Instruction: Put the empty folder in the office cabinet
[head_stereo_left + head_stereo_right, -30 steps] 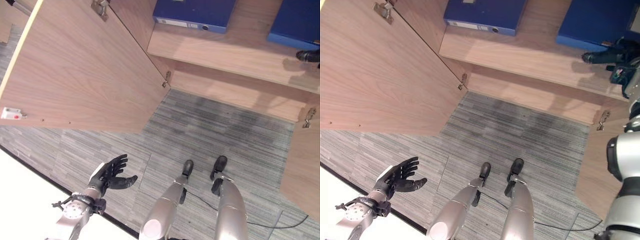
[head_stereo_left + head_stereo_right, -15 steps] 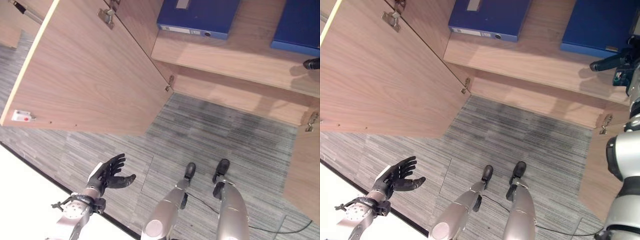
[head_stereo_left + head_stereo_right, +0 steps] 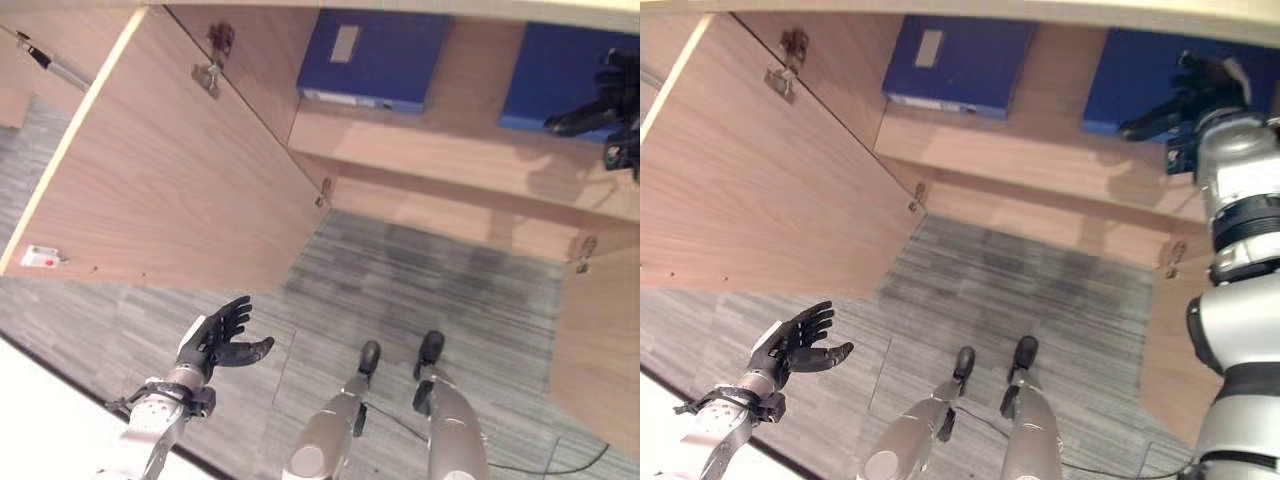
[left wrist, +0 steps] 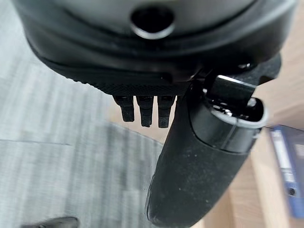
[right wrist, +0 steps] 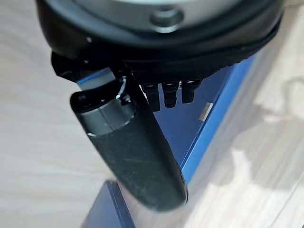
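Two blue folders lie flat on the cabinet's wooden shelf (image 3: pixel 440 150): one on the left (image 3: pixel 375 58) and one on the right (image 3: pixel 1130 90). My right hand (image 3: pixel 1200 88) hovers at the right folder's near edge, open, with the thumb pointing toward the shelf's middle and nothing in its grasp. The right wrist view shows that folder's blue cover (image 5: pixel 209 99) just past the straight thumb. My left hand (image 3: pixel 215 340) hangs low at the left over the grey carpet, open and empty, palm turned inward.
The cabinet's left door (image 3: pixel 170 180) swings wide open toward me, hinged beside the left folder. The right door (image 3: pixel 600 340) stands open at the right edge. Striped grey carpet (image 3: pixel 430 290) lies before the cabinet. A white surface (image 3: pixel 25 440) cuts the lower left corner.
The whole picture has shifted, so more of the shelf and both folders show. My right hand and arm now show further in over the right folder. The left hand keeps its pose.
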{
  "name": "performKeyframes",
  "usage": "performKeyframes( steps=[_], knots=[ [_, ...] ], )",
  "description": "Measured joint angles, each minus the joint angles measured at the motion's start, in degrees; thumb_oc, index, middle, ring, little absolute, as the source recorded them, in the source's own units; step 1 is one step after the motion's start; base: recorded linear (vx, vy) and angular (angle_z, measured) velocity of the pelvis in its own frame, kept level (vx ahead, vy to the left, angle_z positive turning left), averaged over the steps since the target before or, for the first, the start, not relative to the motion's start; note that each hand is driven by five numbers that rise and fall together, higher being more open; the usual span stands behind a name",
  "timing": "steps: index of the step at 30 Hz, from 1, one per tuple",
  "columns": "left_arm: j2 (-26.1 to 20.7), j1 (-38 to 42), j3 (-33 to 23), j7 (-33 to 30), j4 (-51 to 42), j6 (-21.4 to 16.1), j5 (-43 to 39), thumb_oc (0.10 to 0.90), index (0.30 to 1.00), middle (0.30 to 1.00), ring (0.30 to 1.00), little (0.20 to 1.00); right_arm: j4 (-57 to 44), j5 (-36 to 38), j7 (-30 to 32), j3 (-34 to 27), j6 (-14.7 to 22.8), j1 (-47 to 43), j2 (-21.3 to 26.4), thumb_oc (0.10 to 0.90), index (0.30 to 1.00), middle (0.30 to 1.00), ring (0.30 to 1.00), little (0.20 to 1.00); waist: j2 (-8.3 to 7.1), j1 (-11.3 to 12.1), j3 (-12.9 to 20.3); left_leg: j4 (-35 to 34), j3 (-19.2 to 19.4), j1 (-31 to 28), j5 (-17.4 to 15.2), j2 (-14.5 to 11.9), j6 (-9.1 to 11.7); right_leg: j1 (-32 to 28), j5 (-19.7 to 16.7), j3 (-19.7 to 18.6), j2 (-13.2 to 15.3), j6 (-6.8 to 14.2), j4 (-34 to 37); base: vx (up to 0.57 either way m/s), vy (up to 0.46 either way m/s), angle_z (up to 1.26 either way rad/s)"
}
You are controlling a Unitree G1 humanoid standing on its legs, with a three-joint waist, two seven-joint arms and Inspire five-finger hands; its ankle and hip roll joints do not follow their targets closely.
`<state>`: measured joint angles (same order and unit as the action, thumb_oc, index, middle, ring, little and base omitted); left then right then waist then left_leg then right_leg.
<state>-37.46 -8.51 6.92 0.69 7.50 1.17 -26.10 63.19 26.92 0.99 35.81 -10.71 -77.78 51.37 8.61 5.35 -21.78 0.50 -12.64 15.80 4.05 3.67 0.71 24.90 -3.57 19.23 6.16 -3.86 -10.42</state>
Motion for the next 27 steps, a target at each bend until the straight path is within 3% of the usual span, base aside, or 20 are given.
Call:
performKeyframes(
  steps=[6,13,16,17,20,23,24,26,27],
  knots=[
    [-0.15,-0.45,0.01,0.4,0.37,0.82,0.05,0.8,0.9,0.9,0.9,0.9,0.45,-2.07,-1.21,-1.43,0.2,2.82,-1.38,0.8,0.9,0.9,0.9,0.9,-2.0,-0.33,0.94,-1.01,0.82,-3.8,-0.16,-0.43,-0.05,-5.09,-2.26,-0.67,-1.21,0.54,4.76,-0.08,0.071,-0.1],
    [-0.17,-1.58,-0.06,1.5,0.98,1.92,1.8,0.8,0.9,0.9,0.9,0.9,-3.48,3.52,-0.4,-12.6,0.53,16.78,-7.38,0.8,0.9,0.9,0.9,0.9,-4.61,-0.97,2.86,-1.87,3.15,-7.93,-0.99,-0.46,-0.73,-9.58,-4.2,-3.08,-2.31,1.29,8.64,-0.03,0.09,-0.18],
    [0.33,-2.19,-0.18,1.86,1.46,2.77,2.34,0.8,0.9,0.9,0.9,0.9,-10.92,7.89,0.01,-16.5,1.08,25.63,-11.67,0.8,0.9,0.9,0.9,0.9,-5.31,-1.49,3.5,-1.7,4.95,-9.85,-1.87,-0.53,-1.01,-11.22,-4.48,-4.83,-2.64,1.6,9.29,-0.04,0.183,-0.32],
    [1.62,-1.9,-0.66,1.83,1.54,3.16,3.06,0.8,0.9,0.9,0.9,0.9,-18.05,8.54,1.46,-22.11,2.49,33.11,-14.19,0.8,0.9,0.9,0.9,0.9,-5.47,-1.82,3.58,-1.26,5.53,-10.96,-2.56,-0.52,-1.38,-12.29,-4.52,-5.23,-2.81,1.66,9.44,-0.04,0.177,-0.16],
    [5.41,-1.82,-0.82,0.98,3.16,3.77,3.87,0.8,0.9,0.9,0.9,0.9,-28.53,10.39,3.06,-29.11,5.87,46.91,-21.01,0.8,0.9,0.9,0.9,0.9,-5.87,-2.16,4.35,-1.15,7.09,-13.74,-3.75,-0.68,-1.89,-14.61,-4.12,-6.65,-3.07,2.2,9.46,-0.06,0.156,-0.35],
    [10.61,-0.63,-1.71,0.67,7.01,3.82,4.03,0.8,0.9,0.9,0.9,0.9,-35.04,9.97,4.78,-32.63,7.62,60.77,-25.44,0.8,0.9,0.9,0.9,0.9,-7.15,-4.08,6.28,-1.33,8.19,-15.54,-4.5,-0.43,-2.55,-16.2,-3.9,-7.78,-2.91,3.01,9.36,-0.09,0.175,-0.19],
    [11.69,-1.04,-2.15,0.55,7.7,3.93,4.3,0.8,0.9,0.9,0.9,0.9,-36.07,8.99,5.42,-33.18,7.55,65.34,-26.15,0.8,0.9,0.9,0.9,0.9,-8.22,-5.57,7.28,-1.42,8.88,-16.4,-4.69,-0.07,-2.79,-16.36,-3.92,-8.49,-2.85,3.23,9.28,-0.09,0.162,-0.19],
    [13.32,-1.59,-2.88,-0.22,8.9,4.05,5.07,0.8,0.9,0.9,0.9,0.9,-39.41,6.92,6.25,-37.05,7.71,72.46,-28.37,0.8,0.9,0.9,0.9,0.9,-9.0,-5.97,7.87,-1.8,9.46,-17.59,-4.86,-0.12,-3.17,-17.39,-3.61,-9.34,-2.83,3.75,9.05,-0.12,0.164,-0.25],
    [13.29,-2.16,-2.9,-0.2,9.61,4.45,5.73,0.8,0.9,0.9,0.9,0.9,-39.17,6.22,6.78,-37.23,7.39,74.52,-28.42,0.8,0.9,0.9,0.9,0.9,-9.61,-7.55,8.46,-1.75,9.94,-18.15,-5.24,0.25,-3.26,-17.63,-3.63,-9.78,-2.65,4.08,8.98,-0.17,0.217,-0.22]
  ],
)
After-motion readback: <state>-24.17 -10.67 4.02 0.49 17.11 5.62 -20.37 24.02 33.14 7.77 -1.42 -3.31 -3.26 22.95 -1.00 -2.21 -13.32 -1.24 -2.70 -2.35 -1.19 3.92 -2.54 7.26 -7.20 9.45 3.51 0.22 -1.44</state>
